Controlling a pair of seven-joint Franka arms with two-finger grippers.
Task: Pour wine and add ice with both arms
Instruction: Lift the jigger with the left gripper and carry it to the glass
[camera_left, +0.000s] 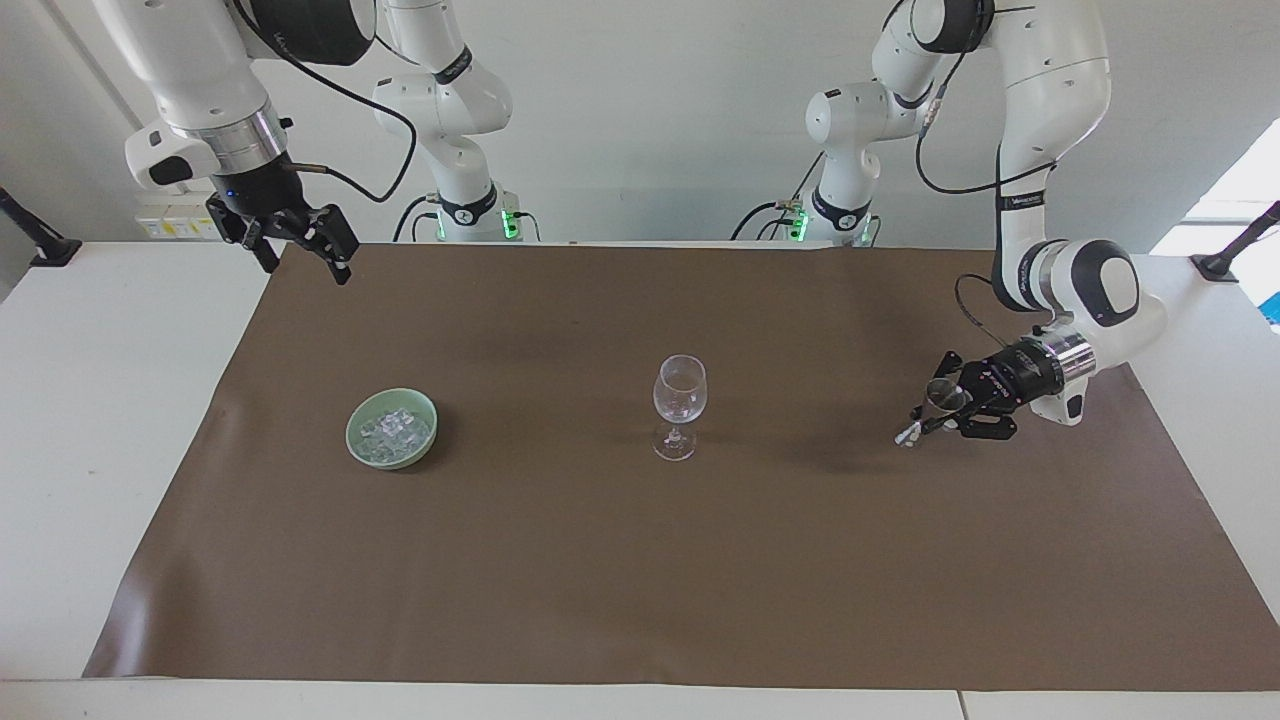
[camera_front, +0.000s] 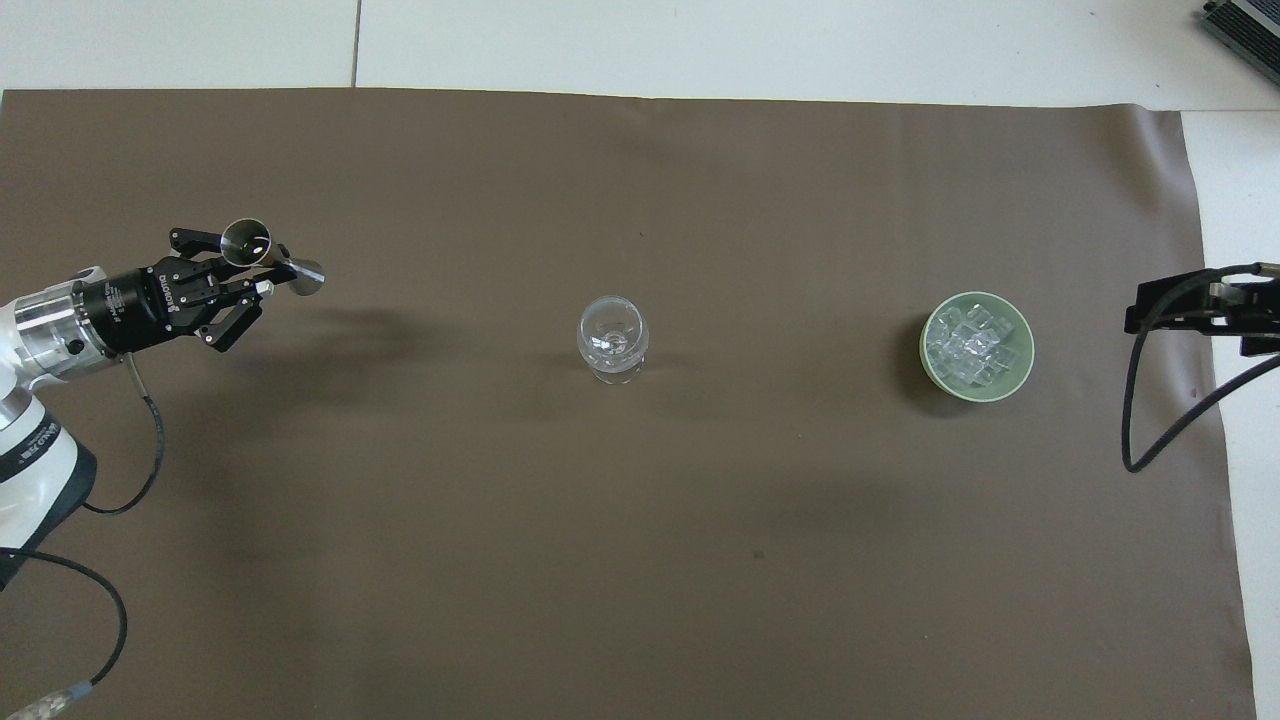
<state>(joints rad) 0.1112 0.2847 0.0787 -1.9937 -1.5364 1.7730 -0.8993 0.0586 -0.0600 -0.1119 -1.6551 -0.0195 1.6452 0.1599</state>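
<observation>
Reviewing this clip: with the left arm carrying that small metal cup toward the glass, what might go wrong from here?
1. The left end effector holds the metal measuring cup upright, but its contents, which cannot be seen, might spill onto the brown mat before reaching the wine glass.
2. The glass is tall on a thin stem; a bump from the cup could tip it.
3. The right end effector waits open, away from the ice in the green bowl; small cubes may slip.

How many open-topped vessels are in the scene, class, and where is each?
3. The wine glass stands mid-mat; the green bowl of ice sits toward the right arm's end; a small metal cup is in the left gripper.
</observation>
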